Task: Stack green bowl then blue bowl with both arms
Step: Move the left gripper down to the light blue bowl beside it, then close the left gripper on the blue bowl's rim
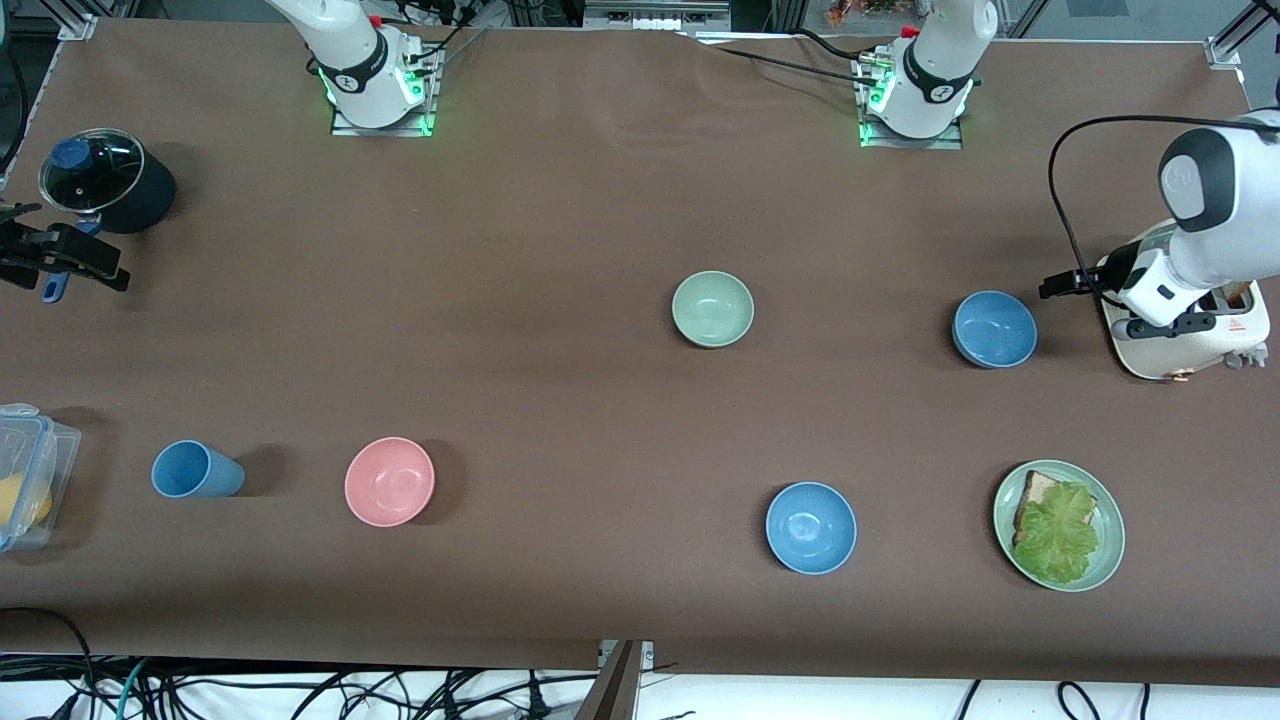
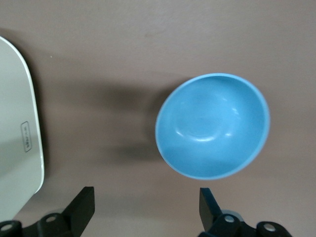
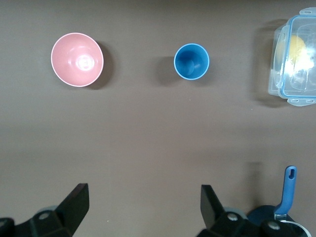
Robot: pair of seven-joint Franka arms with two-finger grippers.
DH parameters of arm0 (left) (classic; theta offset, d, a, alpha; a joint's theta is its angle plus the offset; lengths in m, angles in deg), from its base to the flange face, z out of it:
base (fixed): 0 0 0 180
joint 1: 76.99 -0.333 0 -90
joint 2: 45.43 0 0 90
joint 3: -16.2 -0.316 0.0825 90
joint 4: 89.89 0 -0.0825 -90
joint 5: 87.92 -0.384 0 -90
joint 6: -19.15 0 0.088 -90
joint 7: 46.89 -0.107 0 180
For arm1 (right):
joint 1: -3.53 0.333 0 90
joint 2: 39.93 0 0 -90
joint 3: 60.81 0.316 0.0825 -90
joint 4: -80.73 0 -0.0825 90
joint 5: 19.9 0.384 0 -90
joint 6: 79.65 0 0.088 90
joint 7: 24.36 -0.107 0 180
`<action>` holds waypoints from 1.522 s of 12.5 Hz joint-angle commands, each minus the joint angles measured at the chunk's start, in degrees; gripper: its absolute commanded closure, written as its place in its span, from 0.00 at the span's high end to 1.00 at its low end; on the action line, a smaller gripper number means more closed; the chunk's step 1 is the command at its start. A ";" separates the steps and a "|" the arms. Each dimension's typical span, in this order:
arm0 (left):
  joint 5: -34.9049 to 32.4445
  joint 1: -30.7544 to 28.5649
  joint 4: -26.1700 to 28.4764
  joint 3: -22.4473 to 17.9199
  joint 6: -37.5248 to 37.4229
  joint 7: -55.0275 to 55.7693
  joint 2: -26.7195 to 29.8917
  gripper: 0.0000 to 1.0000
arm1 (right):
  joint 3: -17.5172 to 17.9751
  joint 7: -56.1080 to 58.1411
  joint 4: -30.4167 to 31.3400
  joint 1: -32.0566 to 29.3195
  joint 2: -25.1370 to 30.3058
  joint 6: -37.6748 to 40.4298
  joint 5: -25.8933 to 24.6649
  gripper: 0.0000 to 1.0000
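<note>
The left tool [image 2: 147, 212], spread and empty, hangs beside the blue bowl [image 2: 213, 125] near the toaster [image 1: 1190, 325]. The right tool [image 3: 143, 210], also spread, waits over bare bench [image 1: 560, 200]. Closing off-centre could tip that bowl, and the green bowl [image 1: 712, 309] may get skipped.

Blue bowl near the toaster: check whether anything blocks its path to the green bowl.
Nothing visible does. Only bare brown table lies between the small round blue bowl beside the white toaster and the pale mint-green bowl. The open left gripper is next to that blue bowl, empty.
</note>
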State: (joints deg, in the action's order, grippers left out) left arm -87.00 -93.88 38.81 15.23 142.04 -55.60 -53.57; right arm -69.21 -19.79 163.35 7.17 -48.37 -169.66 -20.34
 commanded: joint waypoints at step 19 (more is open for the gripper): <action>0.31 0.89 -1.41 2.20 1.62 10.38 -6.04 0.00 | 0.67 0.80 0.26 -0.65 0.45 0.36 -0.70 1.00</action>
State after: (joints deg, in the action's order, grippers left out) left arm -86.93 -93.37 39.07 17.75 150.37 -45.17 -63.33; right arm -69.21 -19.76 163.35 7.17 -48.39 -169.66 -20.34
